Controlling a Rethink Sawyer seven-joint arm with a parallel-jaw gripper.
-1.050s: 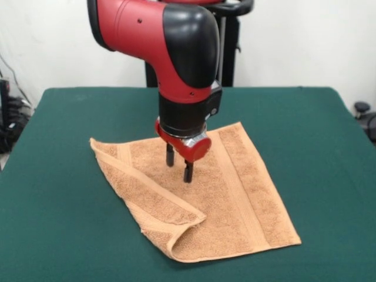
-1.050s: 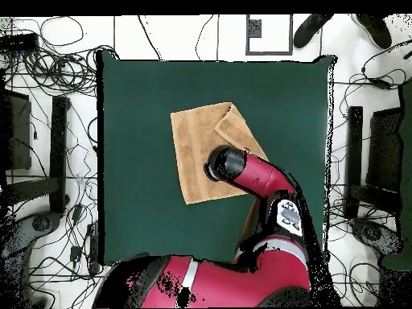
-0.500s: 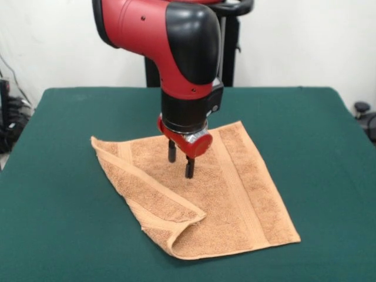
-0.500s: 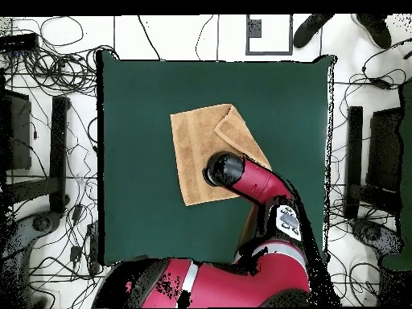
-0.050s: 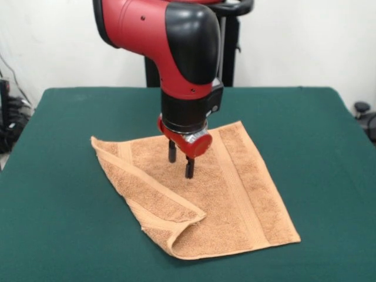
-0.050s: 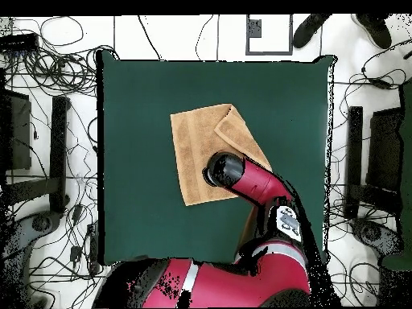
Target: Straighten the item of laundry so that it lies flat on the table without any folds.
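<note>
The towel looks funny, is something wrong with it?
Yes. One corner of the orange-tan towel is folded over onto the rest, making a triangular flap along its left side in the front view, so it does not lie flat on the green table. The open gripper hangs above its middle, holding nothing.

Bright even indoor light, soft shadow under the towel fold (front view), no glare, focus fairly sharp
</note>
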